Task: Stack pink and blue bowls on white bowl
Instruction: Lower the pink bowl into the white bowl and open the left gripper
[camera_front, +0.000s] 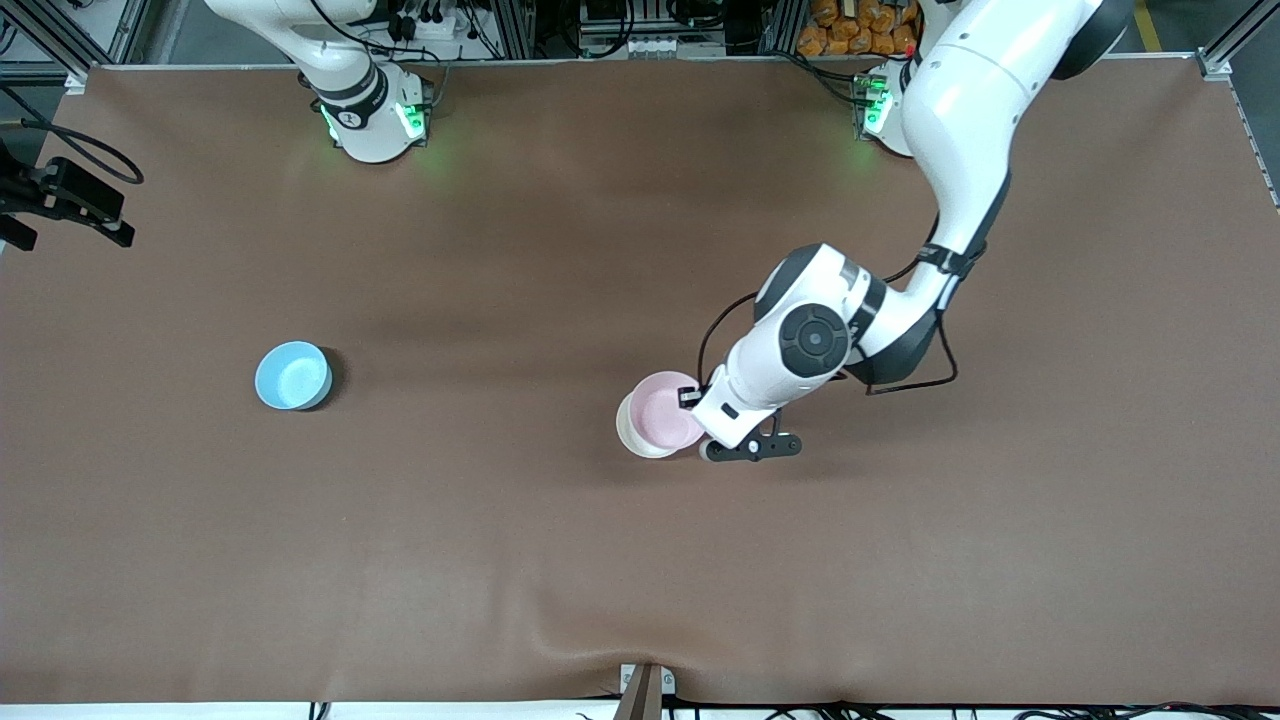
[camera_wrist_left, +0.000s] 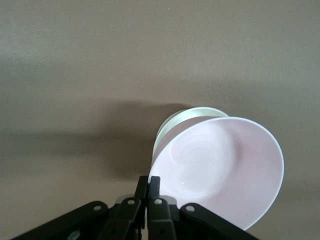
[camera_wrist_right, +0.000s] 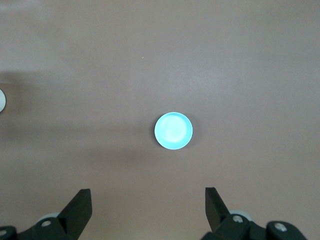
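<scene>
Two glossy round bowls — pink bowl (camera_wrist_left: 220, 170) tilted over white bowl (camera_wrist_left: 172, 125), rim pinched by left gripper (camera_wrist_left: 148, 187); right gripper (camera_wrist_right: 148, 210) spread.

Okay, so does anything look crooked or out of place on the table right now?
Yes. The glossy pale pink bowl sits tilted over the glossy white bowl, not nested flat, its rim pinched by the left hand. The sky blue bowl stands upright alone toward the right arm's end, the open right hand high above it.
</scene>
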